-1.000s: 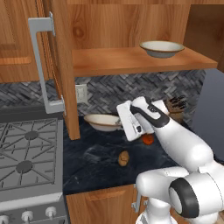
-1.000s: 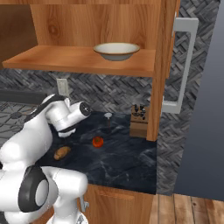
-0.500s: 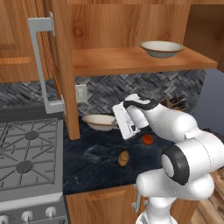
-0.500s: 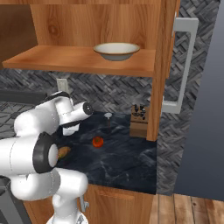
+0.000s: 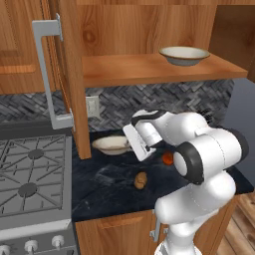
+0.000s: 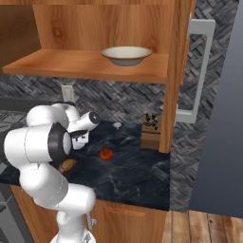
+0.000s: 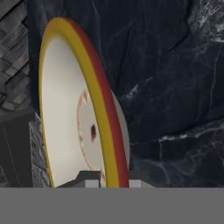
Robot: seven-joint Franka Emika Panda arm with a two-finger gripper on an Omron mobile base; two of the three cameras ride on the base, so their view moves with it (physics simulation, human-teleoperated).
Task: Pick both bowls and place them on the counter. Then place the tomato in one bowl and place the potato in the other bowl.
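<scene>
Setting down the first bowl (image 5: 113, 145) on the counter (image 5: 109, 184), at the left end just beside the cabinet side (image 5: 69, 79) and close to the backsplash. Gripping that bowl by its near rim: in the hand view the gripper (image 7: 109, 177) is pinching the rim with narrow jaws, one fingertip on each side, bowl (image 7: 78, 122) apparently resting on or just above the dark marble; contact not certain. Judging the step as placement of bowl one, nearly finished. Next move calling for opening the jaws, backing off without dragging the rim, then reaching up for the second bowl (image 5: 184, 55) waiting on the wooden shelf (image 5: 149, 69).

Further right, lying in front of the bowl on the counter: the potato (image 5: 141, 180). Beyond it, the tomato (image 5: 168, 158), partly covered by the arm in the left base view, showing whole in the right base view (image 6: 106, 153).

Hiding the fingertips in both base views: the white wrist. Being cut off by the arm in the right base view: the potato (image 6: 68, 165).
</scene>
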